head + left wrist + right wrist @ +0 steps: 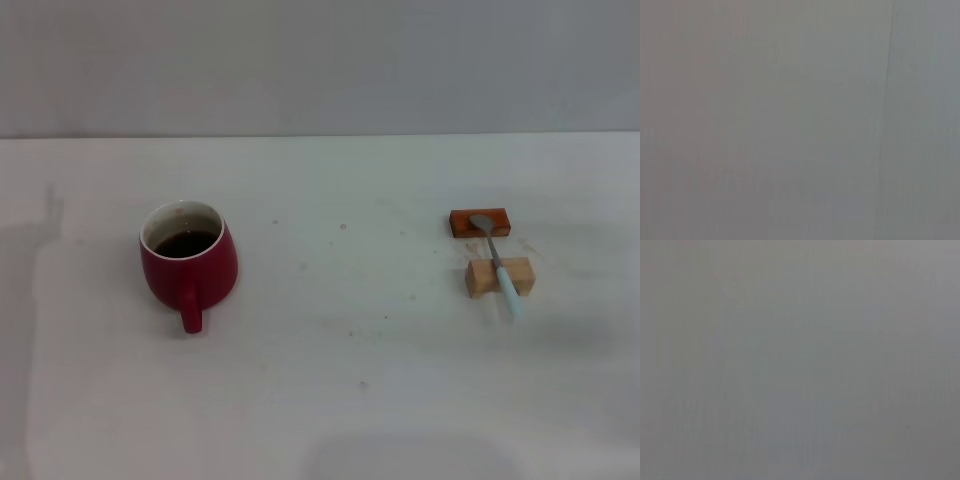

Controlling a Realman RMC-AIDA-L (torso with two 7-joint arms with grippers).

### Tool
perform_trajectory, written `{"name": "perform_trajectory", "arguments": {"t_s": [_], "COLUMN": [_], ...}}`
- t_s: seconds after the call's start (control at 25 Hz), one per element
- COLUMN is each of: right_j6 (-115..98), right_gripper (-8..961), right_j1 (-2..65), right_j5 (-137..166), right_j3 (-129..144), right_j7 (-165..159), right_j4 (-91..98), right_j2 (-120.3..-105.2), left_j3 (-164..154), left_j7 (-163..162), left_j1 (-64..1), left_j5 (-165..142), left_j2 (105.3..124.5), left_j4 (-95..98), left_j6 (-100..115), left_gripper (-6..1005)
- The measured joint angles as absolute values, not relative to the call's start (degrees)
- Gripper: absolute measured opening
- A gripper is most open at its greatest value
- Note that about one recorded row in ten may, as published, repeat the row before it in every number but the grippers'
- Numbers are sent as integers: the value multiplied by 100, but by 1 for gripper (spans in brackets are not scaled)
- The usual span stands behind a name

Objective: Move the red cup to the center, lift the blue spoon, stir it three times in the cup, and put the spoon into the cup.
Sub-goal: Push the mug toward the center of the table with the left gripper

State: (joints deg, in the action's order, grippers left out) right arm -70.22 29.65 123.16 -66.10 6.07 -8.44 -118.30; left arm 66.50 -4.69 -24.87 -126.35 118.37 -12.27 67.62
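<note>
Neither tool shows — grip unknowable; red cup (188,260) and blue spoon (500,268) untouched.

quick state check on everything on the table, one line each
red cup: upright on the robot's left side of the table, dark liquid inside, handle pointing toward the robot, no spoon in it
blue spoon: lying across the two blocks, bowl on the orange-red block, handle past the wooden block
orange-red block: flat on the table, under the spoon's bowl
wooden block: flat on the table, under the spoon's handle
left and right claws: not in view

White table (330,400), plain grey wall (320,60)
</note>
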Motion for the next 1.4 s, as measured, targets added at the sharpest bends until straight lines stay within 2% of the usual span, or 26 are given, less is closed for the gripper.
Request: {"name": "perform_trajectory", "arguments": {"t_s": [0.08, 0.28, 0.48, 0.84, 1.04, 1.4], "right_j6": [-7022, -7022, -7022, -7083, -7085, -7084], "right_gripper": [791, 791, 791, 790, 790, 791], "right_j1": [2965, 2962, 2948, 2920, 2935, 2959], "right_j5": [12311, 12306, 12304, 12304, 12304, 12304], "right_j3": [-6610, -6609, -6619, -6618, -6617, -6618], "right_j7": [607, 607, 606, 607, 606, 607], "right_j4": [-841, -810, -791, -775, -771, -773], "right_j2": [-11830, -11830, -11830, -11820, -11792, -11786], "left_j3": [6614, 6610, 6501, 5938, 5602, 4692], "left_j7": [-467, -451, -368, 1398, 2026, 3183], "left_j1": [-2473, -2449, -2423, -2248, -2236, -2342], "left_j5": [-12639, -12647, -12656, -12660, -12659, -12657], "left_j2": [11842, 11847, 11846, 11872, 11861, 11867], "left_j4": [-1204, -1191, -998, -994, -965, -1037], "left_j6": [6662, 6424, 6360, 6249, 6241, 5893], "left_gripper": [861, 725, 445, 204, -2, -1]}}
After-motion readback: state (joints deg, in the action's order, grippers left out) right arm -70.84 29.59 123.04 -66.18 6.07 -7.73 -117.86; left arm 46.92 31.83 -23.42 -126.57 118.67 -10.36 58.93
